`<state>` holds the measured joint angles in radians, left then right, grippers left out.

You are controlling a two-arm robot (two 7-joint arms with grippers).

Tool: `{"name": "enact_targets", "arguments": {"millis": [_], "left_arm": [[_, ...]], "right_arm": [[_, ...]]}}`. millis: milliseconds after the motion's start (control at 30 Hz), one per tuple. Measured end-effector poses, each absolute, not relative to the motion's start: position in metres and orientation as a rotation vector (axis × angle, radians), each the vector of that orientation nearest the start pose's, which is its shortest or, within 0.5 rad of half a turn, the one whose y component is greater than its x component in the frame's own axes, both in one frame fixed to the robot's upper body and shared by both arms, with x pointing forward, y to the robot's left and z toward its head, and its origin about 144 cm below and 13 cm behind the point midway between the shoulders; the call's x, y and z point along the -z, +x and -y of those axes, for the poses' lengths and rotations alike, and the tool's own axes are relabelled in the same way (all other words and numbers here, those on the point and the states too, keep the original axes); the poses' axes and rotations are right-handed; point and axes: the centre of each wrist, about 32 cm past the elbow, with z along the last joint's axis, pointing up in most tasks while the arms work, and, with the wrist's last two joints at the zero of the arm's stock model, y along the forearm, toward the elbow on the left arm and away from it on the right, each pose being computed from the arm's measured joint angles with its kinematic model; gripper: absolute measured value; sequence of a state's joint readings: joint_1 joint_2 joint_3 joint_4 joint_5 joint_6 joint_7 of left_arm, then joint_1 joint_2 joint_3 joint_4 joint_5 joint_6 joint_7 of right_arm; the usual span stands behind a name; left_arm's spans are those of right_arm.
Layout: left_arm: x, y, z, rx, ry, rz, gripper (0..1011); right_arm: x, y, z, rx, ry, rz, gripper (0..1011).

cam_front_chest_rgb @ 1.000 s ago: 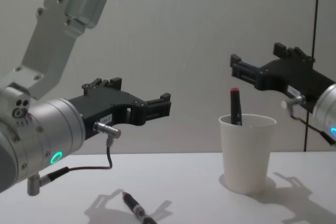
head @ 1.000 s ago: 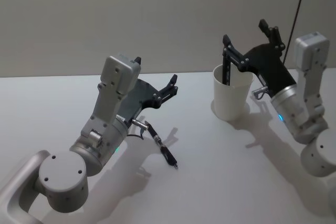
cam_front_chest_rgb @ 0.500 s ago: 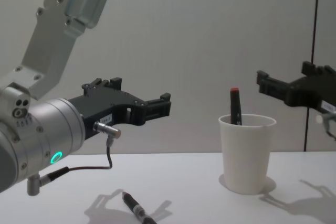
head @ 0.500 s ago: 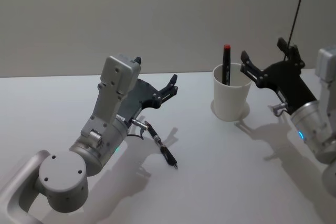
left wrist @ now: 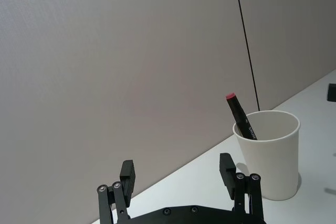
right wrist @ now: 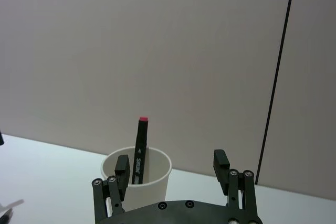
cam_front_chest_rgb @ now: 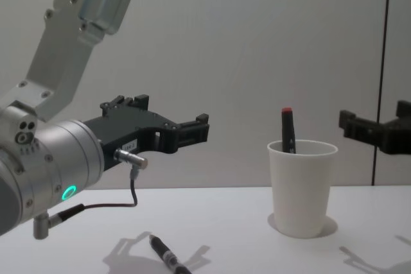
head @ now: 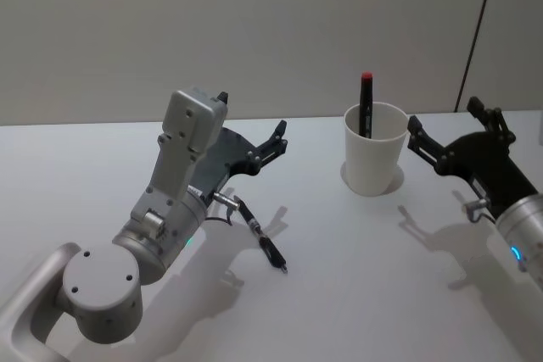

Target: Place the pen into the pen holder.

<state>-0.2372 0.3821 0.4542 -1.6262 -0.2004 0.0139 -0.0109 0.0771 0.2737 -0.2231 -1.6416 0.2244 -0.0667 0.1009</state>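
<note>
Head looks down, chest level; both share pen holder (head: 373,158).

The pen (head: 366,106) stands in the cup (head: 373,165) on the desk (head: 339,286), between the left claw (head: 278,140) and the right claw (head: 443,118).

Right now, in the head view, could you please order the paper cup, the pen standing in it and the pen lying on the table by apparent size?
1. paper cup: largest.
2-3. standing pen and lying pen: comparable visible length; the cup hides the standing pen's lower part, so no ranking.
</note>
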Motion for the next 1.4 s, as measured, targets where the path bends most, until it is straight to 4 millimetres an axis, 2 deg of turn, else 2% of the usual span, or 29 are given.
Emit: {"name": "enact_targets", "arguments": {"millis": [233, 433, 1400], "left_arm": [[-1.204, 0.492, -0.198, -1.124, 0.061, 0.268, 1001], [-1.204, 0.492, -0.198, -1.124, 0.061, 0.268, 1001], [-1.206, 0.489, -0.205, -1.094, 0.065, 0.251, 1001]], "right_arm": [[-1.186, 0.451, 0.236, 1.232, 0.042, 0.097, 1001], [-1.188, 0.444, 0.237, 1.230, 0.027, 0.077, 1002], [-1.189, 0.443, 0.237, 1.229, 0.026, 0.075, 1001]]}}
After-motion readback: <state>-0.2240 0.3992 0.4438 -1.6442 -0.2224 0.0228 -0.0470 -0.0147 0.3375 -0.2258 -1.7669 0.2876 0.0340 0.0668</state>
